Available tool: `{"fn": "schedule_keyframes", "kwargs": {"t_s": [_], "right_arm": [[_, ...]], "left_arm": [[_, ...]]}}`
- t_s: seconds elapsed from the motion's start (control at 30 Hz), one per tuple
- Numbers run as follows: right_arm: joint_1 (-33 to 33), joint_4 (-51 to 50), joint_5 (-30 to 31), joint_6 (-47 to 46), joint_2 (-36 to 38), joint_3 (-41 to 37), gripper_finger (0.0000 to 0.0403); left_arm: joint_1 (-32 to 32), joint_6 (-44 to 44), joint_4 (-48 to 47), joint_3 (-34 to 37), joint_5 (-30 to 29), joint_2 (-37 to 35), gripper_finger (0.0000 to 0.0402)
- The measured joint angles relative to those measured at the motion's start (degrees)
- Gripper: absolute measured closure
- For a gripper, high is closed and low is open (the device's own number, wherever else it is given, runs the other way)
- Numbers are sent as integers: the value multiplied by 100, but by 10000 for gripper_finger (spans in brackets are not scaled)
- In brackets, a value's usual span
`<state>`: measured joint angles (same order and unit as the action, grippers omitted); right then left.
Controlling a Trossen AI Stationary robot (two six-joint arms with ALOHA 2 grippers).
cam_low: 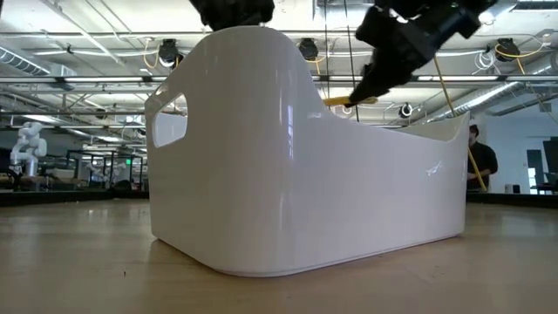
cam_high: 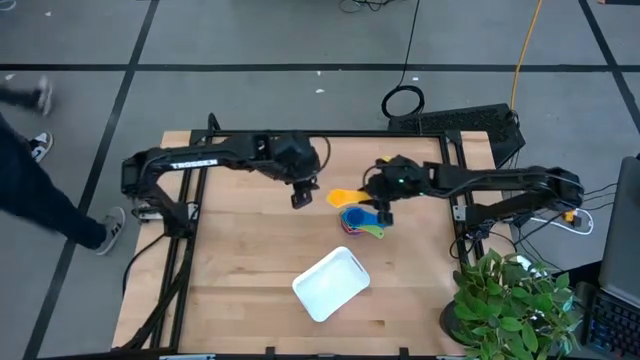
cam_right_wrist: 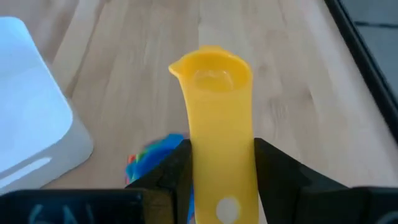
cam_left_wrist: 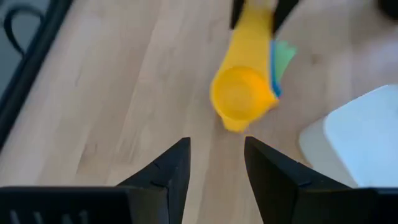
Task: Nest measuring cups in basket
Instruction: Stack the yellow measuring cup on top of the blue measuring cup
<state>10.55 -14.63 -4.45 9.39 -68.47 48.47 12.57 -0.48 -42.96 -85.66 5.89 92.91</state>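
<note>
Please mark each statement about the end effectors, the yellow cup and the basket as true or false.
1. The right end effector holds the yellow cup by its handle. True.
2. The left end effector grips the yellow cup. False: it is open and holds nothing.
3. The basket already contains cups. False: it looks empty.
4. The other cups lie stacked on the table outside the basket. True.

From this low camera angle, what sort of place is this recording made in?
Probably a robotics lab or workshop hall. The low view shows an open ceiling with exposed pipes and hanging lights, a white robot standing far off at the back, and a person standing behind the wooden table.
</note>
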Motion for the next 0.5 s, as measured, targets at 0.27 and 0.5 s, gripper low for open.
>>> {"fn": "schedule_keyframes", "kwargs": {"t_s": [0.27, 0.5], "right_arm": [[-153, 169, 158, -987, 1181, -1284, 278], [-432, 724, 145, -1477, 1455, -1901, 278]], "left_arm": [[-151, -113, 1880, 1306, 10, -706, 247], [-196, -267, 2563, 1700, 20, -791, 247]]}}
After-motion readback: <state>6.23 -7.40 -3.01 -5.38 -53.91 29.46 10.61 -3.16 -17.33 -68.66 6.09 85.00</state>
